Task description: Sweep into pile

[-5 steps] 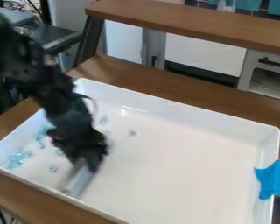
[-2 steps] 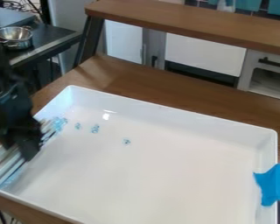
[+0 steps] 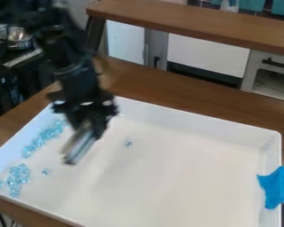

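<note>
Mid-left of frame: end effector (image 3: 92,125) and pale bar (image 3: 79,145) below, both motion-blurred. Arm (image 3: 75,73) cut off by top edge, hiding far-left corner of tray (image 3: 198,122). Tray cropped at bottom; blue cloth (image 3: 279,187) cropped at right.

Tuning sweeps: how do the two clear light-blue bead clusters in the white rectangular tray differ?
The farther cluster is a long slanted band, the nearer cluster a shorter, ragged clump. The farther runs along the tray's left wall; the nearer sits by its near end. Same colour.

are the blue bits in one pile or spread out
Spread out: the blue bits lie in two loose clusters inside the white tray, with strays apart.
</note>
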Controlling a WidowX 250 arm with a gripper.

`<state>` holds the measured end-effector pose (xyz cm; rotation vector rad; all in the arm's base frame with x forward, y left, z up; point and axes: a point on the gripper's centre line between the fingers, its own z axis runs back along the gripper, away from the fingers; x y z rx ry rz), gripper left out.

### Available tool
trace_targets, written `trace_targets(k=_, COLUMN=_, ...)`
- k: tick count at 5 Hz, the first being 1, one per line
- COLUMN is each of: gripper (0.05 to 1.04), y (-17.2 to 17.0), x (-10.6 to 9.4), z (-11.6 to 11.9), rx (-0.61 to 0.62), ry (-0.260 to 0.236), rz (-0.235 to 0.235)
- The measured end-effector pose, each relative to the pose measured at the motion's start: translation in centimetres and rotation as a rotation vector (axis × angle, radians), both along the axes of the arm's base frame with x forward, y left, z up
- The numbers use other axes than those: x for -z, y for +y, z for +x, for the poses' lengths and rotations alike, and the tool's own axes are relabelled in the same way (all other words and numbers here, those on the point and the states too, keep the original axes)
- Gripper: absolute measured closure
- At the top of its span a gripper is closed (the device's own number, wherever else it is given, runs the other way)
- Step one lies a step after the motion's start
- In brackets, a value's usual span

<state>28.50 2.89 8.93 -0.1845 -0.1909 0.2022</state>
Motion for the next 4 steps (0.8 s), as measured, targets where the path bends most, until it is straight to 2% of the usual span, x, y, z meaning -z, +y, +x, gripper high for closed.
trace_targets(k=1, gripper=0.7, y=-4.4, x=1.3, z=2.8, rx=-0.039, ry=0.056, rz=0.071)
trace_targets(k=2, gripper=0.7, y=-5.0, x=2.8, z=5.5, rx=-0.131, ry=0.082, rz=0.198)
trace_targets(k=3, gripper=0.7, y=-4.8, x=4.7, z=6.5, rx=-0.139, ry=0.102, rz=0.23)
trace_targets(k=4, gripper=0.7, y=-3.3, x=5.9, z=7.0, rx=-0.155, ry=0.072, rz=0.237)
